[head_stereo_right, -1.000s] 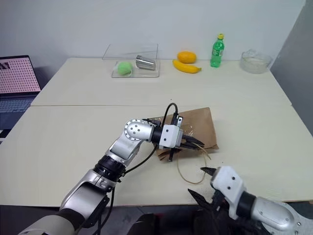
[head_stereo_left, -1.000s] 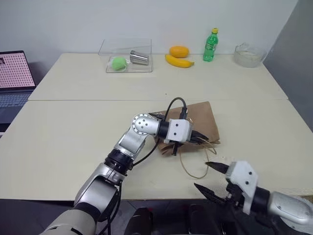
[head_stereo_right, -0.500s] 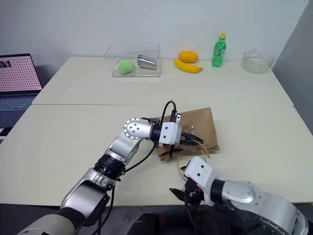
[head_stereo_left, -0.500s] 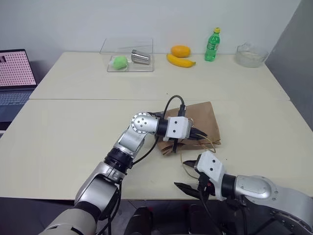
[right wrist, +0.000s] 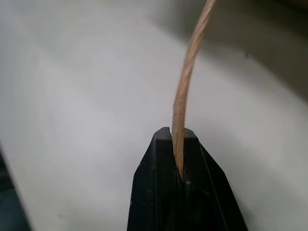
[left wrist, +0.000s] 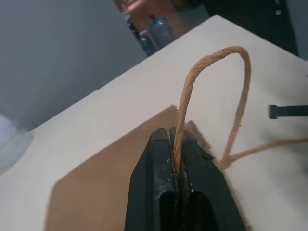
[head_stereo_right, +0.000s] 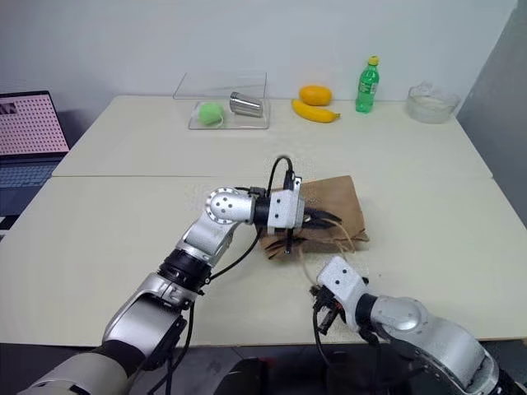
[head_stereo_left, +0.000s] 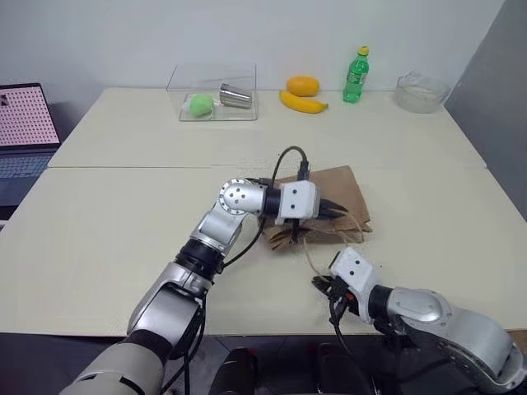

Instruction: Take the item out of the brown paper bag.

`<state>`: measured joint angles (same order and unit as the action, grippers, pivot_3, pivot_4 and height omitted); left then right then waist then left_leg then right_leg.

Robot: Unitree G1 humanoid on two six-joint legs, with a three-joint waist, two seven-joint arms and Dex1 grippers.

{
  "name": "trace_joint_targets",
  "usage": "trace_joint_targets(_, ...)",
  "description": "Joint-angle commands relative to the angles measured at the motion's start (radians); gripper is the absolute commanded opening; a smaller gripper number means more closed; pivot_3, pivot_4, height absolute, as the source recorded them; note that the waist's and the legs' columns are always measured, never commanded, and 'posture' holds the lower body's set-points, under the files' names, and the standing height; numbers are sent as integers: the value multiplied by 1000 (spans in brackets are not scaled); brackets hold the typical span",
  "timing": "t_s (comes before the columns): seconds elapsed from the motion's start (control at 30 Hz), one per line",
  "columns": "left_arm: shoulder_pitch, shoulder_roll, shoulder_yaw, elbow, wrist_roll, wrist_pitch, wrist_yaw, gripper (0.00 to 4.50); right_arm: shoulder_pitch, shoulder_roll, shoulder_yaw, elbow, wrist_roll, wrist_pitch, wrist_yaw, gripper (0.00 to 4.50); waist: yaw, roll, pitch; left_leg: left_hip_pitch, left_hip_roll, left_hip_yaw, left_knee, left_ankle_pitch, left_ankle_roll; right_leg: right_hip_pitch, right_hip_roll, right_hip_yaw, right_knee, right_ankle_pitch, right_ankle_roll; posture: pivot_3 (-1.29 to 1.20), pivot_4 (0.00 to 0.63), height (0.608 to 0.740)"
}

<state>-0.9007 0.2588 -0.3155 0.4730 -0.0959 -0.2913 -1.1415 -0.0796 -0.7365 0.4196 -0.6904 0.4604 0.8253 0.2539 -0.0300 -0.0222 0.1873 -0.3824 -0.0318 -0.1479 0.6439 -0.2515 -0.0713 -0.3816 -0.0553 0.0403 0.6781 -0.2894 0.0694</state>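
Eye view: creased brown kraft paper bag (head_stereo_left: 333,204) flat on the cream counter (head_stereo_left: 123,214), left end effector (head_stereo_left: 339,211) over its mouth, left wrist view: clenched on one twisted paper loop handle (left wrist: 211,82), right wrist view: right end effector (right wrist: 177,139) clenched on another handle strand (right wrist: 190,77).

My left arm is silver-grey metal in rounded segments, with a round joint cap dotted with dark screw holes, black ring collars, and a white boxy wrist block. A black cable loops over that block. The left gripper (left wrist: 177,144) has two matte black tapered fingers. My right arm is silver-grey too, with a white wrist housing and a black right gripper (right wrist: 177,142).
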Motion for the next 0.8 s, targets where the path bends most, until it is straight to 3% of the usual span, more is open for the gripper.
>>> trace_joint_targets(0.03,-95,-15,68,44,-27,24,42,0,0,20,49,22,-73,-12,28,43,-1,0,0,0,0,0,0,0,0,0,0,0,0,-1,1,0,150,740)
trace_joint_targets(0.4,-319,-13,153,293,-31,-30,76,0,7,45,91,56,-202,8,102,43,-2,0,0,0,0,0,0,0,0,0,0,0,0,-2,4,0,150,740)
trace_joint_targets(0.8,-338,-9,213,275,-68,27,34,0,-5,86,66,84,-277,-14,143,43,-3,0,0,0,0,0,0,0,0,-1,0,0,0,-2,4,0,150,740)
